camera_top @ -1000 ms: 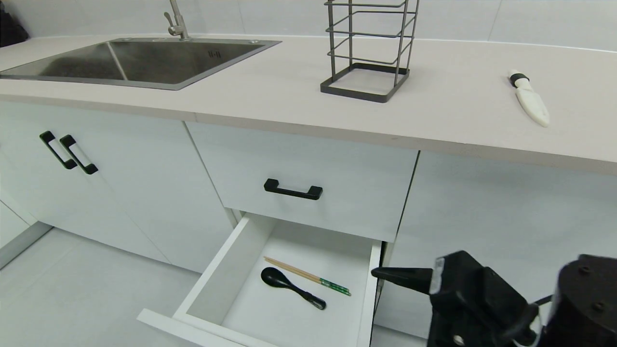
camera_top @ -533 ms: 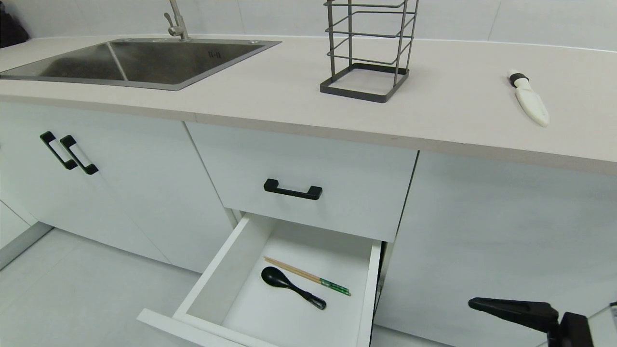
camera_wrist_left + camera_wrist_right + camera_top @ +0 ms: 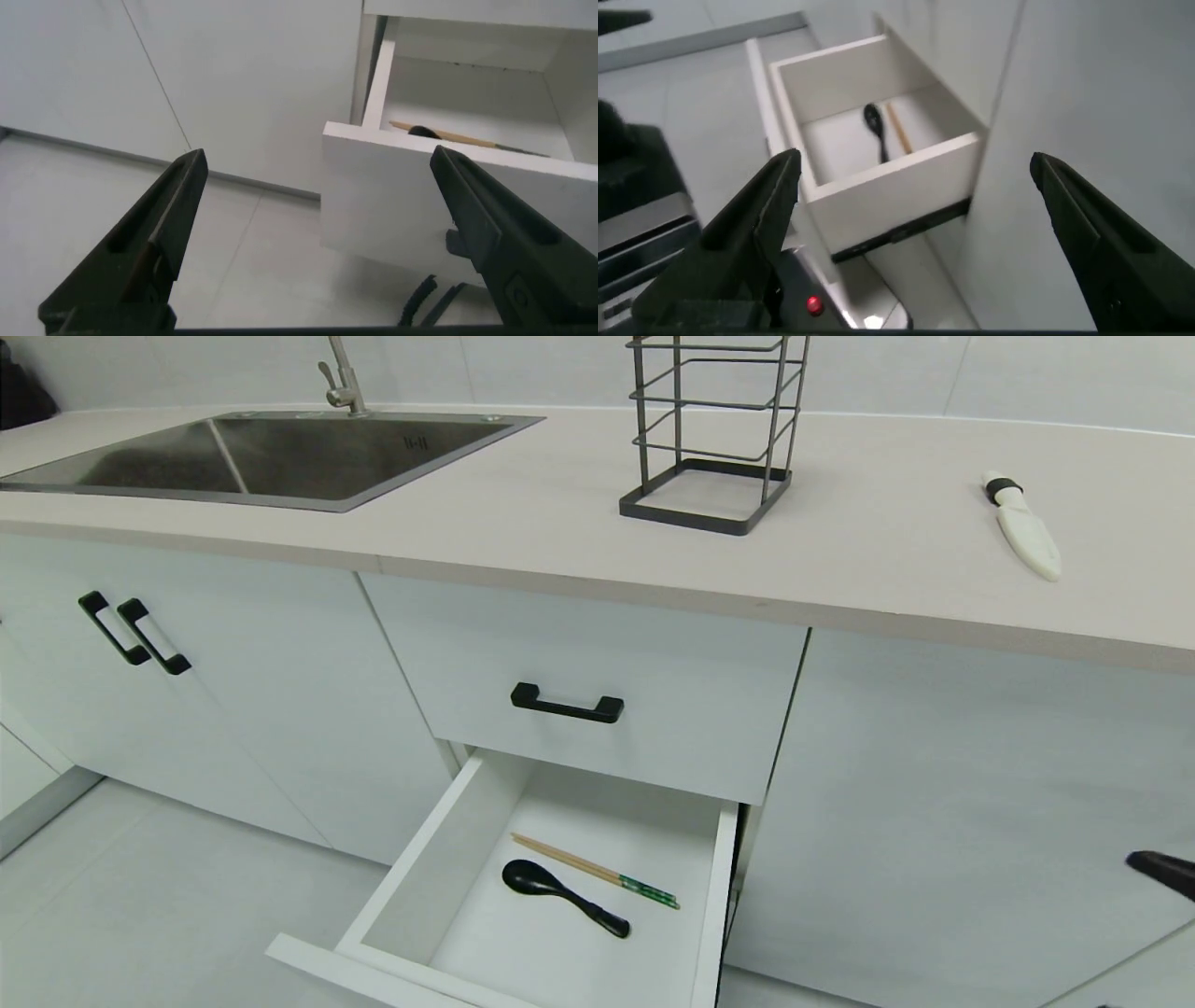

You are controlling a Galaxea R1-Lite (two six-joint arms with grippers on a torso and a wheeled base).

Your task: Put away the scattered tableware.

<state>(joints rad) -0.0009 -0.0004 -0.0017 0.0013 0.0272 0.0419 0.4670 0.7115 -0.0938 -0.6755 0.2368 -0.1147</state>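
Note:
The lower drawer [image 3: 411,873] stands pulled out. A black spoon [image 3: 565,896] and a pair of wooden chopsticks [image 3: 593,871] with green ends lie side by side on its floor. On the countertop [image 3: 523,513] at the far right lies a white knife [image 3: 1023,527] with a black band. My right gripper [image 3: 915,161] is open and holds nothing, off to the right of the drawer [image 3: 887,182], looking down on the spoon [image 3: 873,126]; one black fingertip [image 3: 1162,873] shows at the head view's right edge. My left gripper [image 3: 318,159] is open, low before the drawer front [image 3: 392,205].
A dark wire rack [image 3: 714,439] stands on the counter's middle and a steel sink [image 3: 271,453] with a tap at its left. Above the open drawer is a shut drawer with a black handle [image 3: 567,704]. Cabinet doors with black handles [image 3: 135,633] are at left.
My right gripper has drawn back from beside the drawer's right edge, to the right and nearly out of the head view. The spoon, chopsticks and knife lie as before.

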